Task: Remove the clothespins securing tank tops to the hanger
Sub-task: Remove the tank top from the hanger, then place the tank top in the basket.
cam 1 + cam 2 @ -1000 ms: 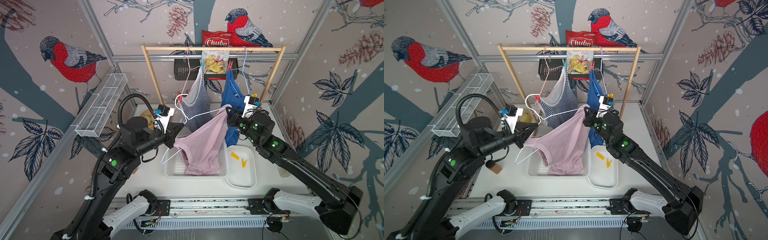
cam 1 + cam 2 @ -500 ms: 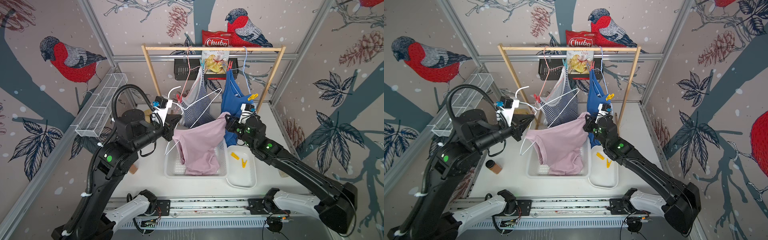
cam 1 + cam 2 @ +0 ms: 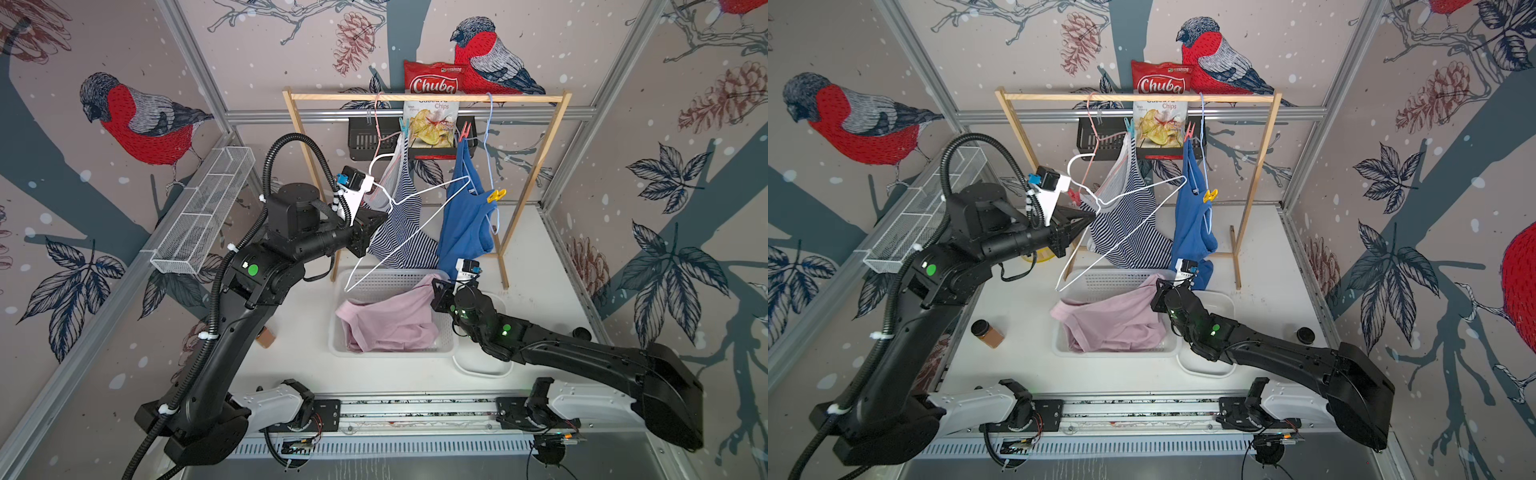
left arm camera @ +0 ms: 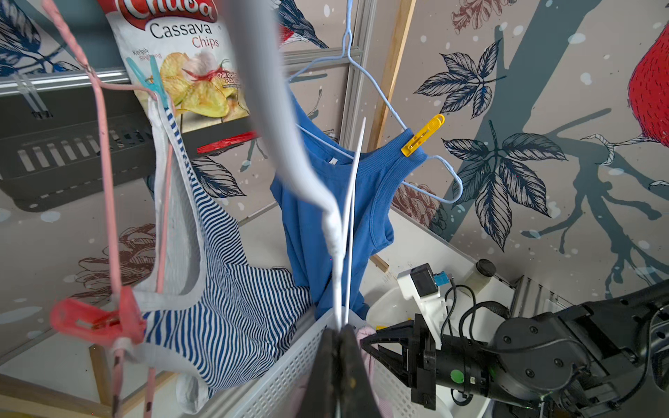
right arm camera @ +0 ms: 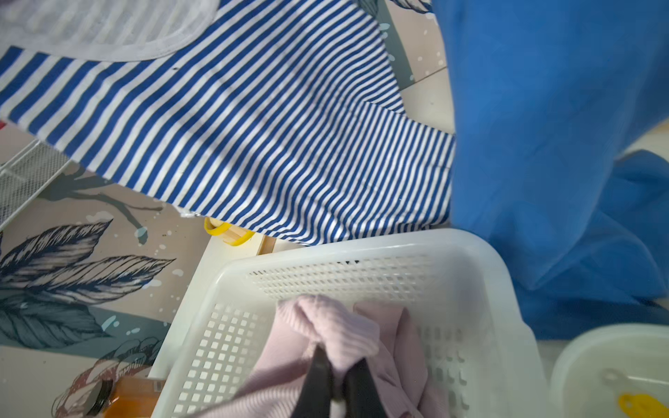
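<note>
Bird-and-pinecone walls are boxing in a white worktop [image 3: 307, 361], and your work is sitting at its middle. Your left gripper [image 4: 339, 331] is clenching the neck of a bare white hanger [image 4: 282, 137], holding it tilted in front of the hanging tops. Your right gripper [image 5: 336, 358] is reaching low over the white basket [image 3: 386, 280]. Its jaws are nearly together, pinching a fold of the pink tank top [image 3: 390, 320], which is lying heaped in the basket and peaking up to them. Just beside the basket, a white tray [image 5: 579, 362] is holding a loose yellow clothespin [image 5: 637, 403].

Further back, two tops are hanging from the wooden rail [image 3: 428, 97]:
- The striped tank top [image 3: 399, 232] is hanging on a pink hanger [image 4: 105, 181], pinned by a teal clothespin [image 3: 402, 126] and a lower red clothespin [image 4: 94, 322].
- The blue tank top [image 3: 465, 224] is hanging on a pale-blue hanger [image 4: 380, 97], pinned by an upper red clothespin [image 3: 464, 132] and a pinned yellow clothespin [image 3: 496, 195].

Those four pegs look like your remaining work. Judging by their build, they are light, stiff and sprung, with smooth plastic that may be slipping under the pads. You should be squeezing the two tail legs, not the biting end, and pulling along the strap. The hangers are probably swinging freely on the rail, so the other arm should be steadying the wire. The cloth is soft and will likely be sagging once freed.
</note>
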